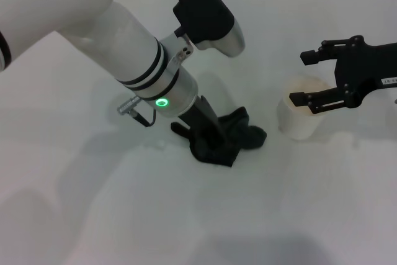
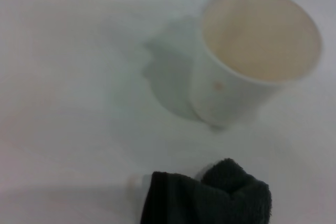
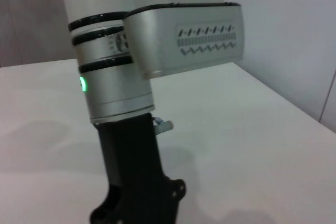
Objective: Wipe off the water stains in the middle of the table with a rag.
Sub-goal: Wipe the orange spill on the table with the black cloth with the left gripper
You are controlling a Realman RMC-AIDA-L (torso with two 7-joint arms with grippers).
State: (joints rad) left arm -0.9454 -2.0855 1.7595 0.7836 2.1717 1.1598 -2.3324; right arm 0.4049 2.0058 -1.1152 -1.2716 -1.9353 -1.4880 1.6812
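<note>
The dark rag [image 1: 228, 139] lies bunched on the white table [image 1: 87, 203] near its middle. My left gripper [image 1: 209, 142] reaches steeply down into the rag's folds and is shut on it, pressing it against the tabletop. A corner of the rag [image 2: 210, 199] also shows in the left wrist view. The water stains are hidden; no orange blot shows around the cloth. My right gripper [image 1: 296, 79] hovers open at the right, just above a paper cup, holding nothing.
A white paper cup [image 1: 301, 118] stands upright right of the rag, and its empty inside [image 2: 260, 35] shows in the left wrist view. The left arm's silver wrist [image 3: 134, 177] fills the right wrist view. Bare tabletop spreads toward the front and left.
</note>
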